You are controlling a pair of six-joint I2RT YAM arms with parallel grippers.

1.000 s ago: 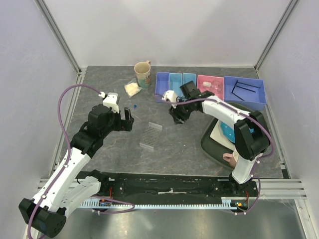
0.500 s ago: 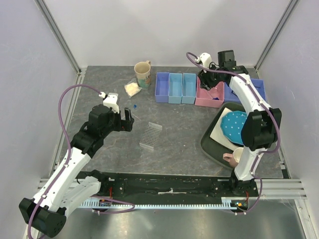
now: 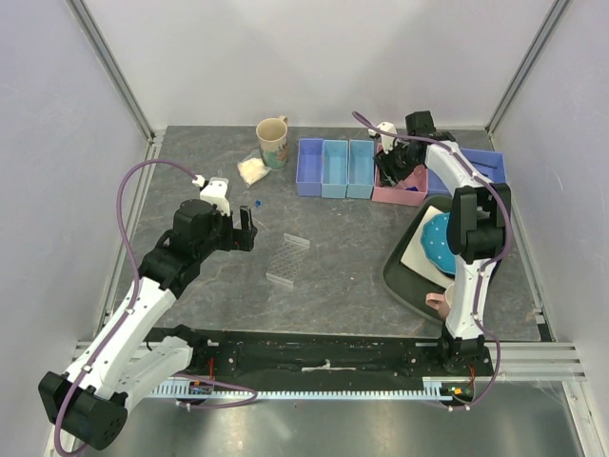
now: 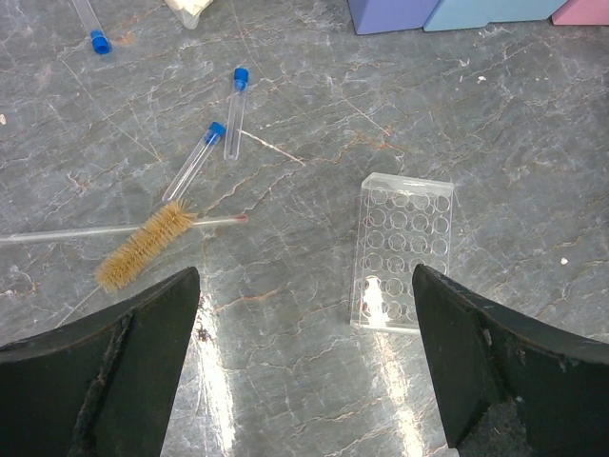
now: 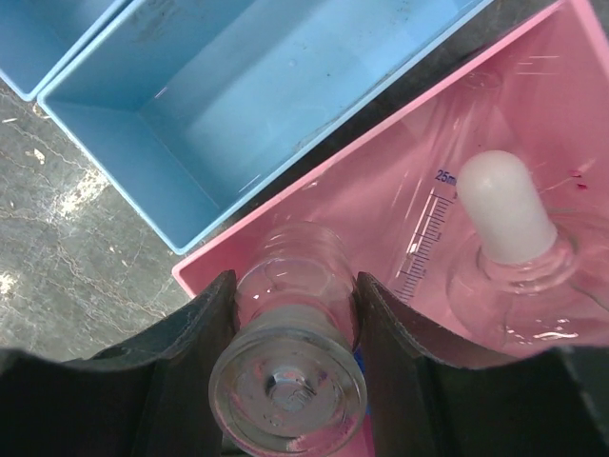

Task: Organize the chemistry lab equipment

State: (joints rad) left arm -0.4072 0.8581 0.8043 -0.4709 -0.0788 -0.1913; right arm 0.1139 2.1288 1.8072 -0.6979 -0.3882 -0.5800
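Pink bin (image 5: 381, 205) sits below the right gripper (image 5: 290, 314), which we see clamped on a clear glass vessel (image 5: 290, 381); the white-stoppered flask (image 5: 509, 228) stands just right of it. Left gripper (image 4: 304, 381) spread wide, empty: tube rack (image 4: 402, 249) lies just ahead between its fingers (image 4: 95, 371), blue-capped tubes (image 4: 233, 112) farther ahead-left.

Right tool (image 3: 391, 163) over pink bin (image 3: 404, 196); left tool (image 3: 245, 230) near clear rack (image 3: 287, 259).

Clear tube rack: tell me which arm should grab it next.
Left. The left gripper hangs open close to the clear tube rack, which shows between its fingers. The right gripper is shut on a glass vessel over the far pink bin.
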